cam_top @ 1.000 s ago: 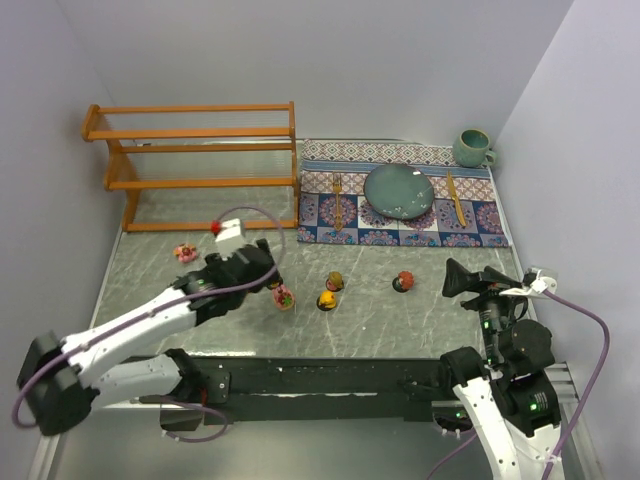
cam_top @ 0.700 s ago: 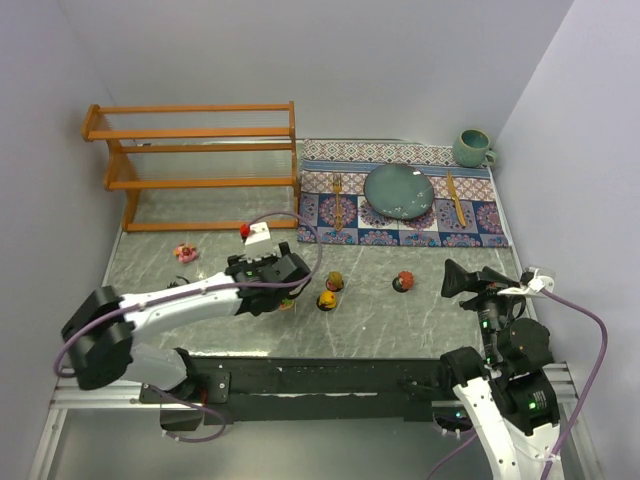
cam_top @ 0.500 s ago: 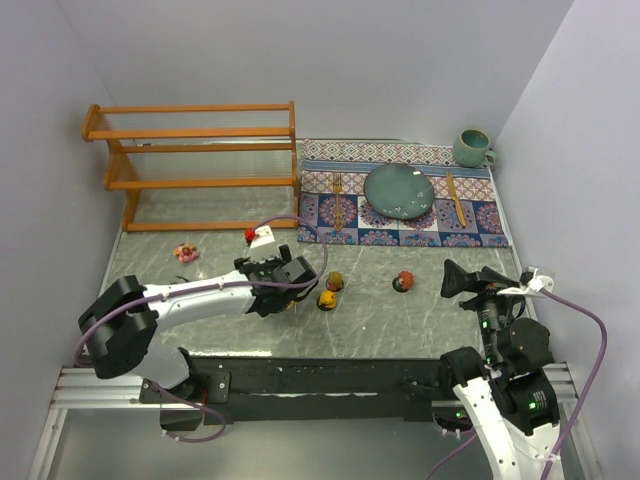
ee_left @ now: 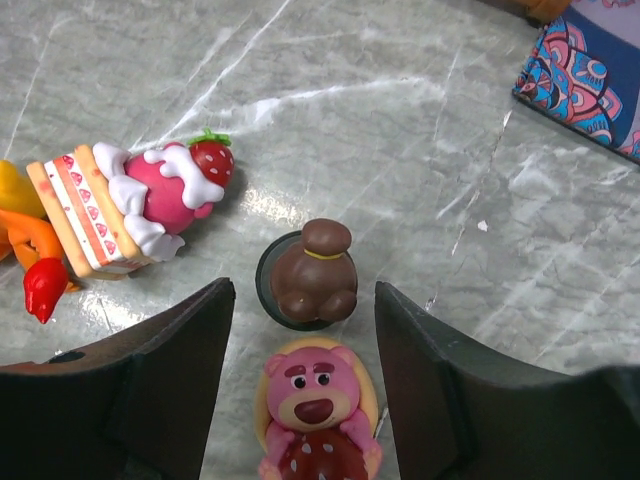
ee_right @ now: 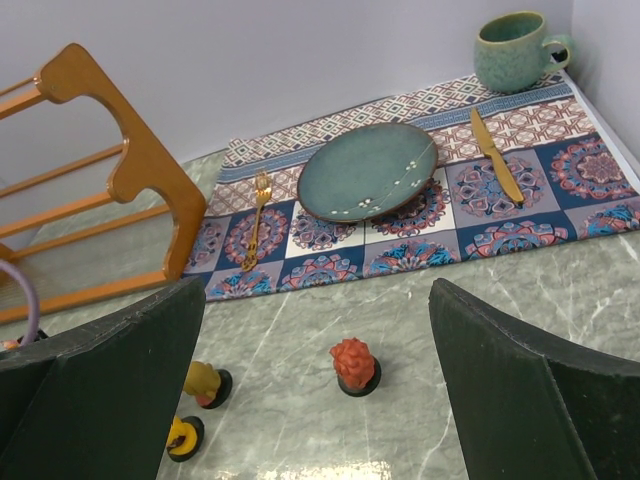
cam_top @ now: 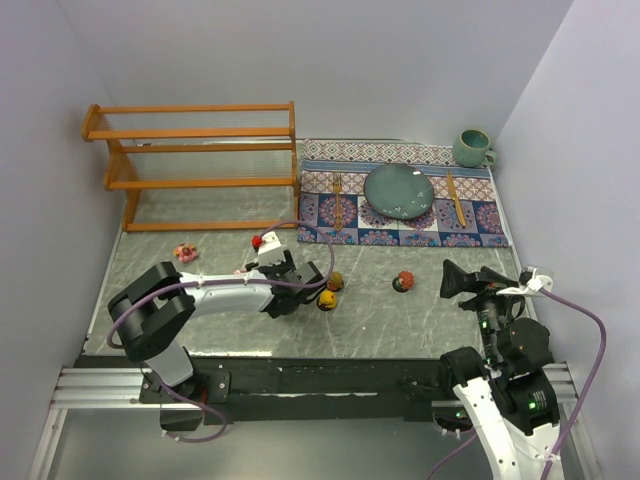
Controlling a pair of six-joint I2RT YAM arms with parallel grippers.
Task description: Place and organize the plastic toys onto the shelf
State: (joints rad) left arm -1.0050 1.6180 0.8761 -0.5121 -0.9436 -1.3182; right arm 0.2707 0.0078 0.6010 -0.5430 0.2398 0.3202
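Plastic bear toy sits between the half-open fingers of the left claw, possibly touching one. Brown doll just ahead; cake toy ahead-left; orange toy cut off. Shelf far beyond. Right claw wide.

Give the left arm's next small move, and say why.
Probably close the left gripper on the pink bear toy: it sits between the open fingers, touching neither. The brown-haired doll stands close ahead, so advancing further risks knocking it.
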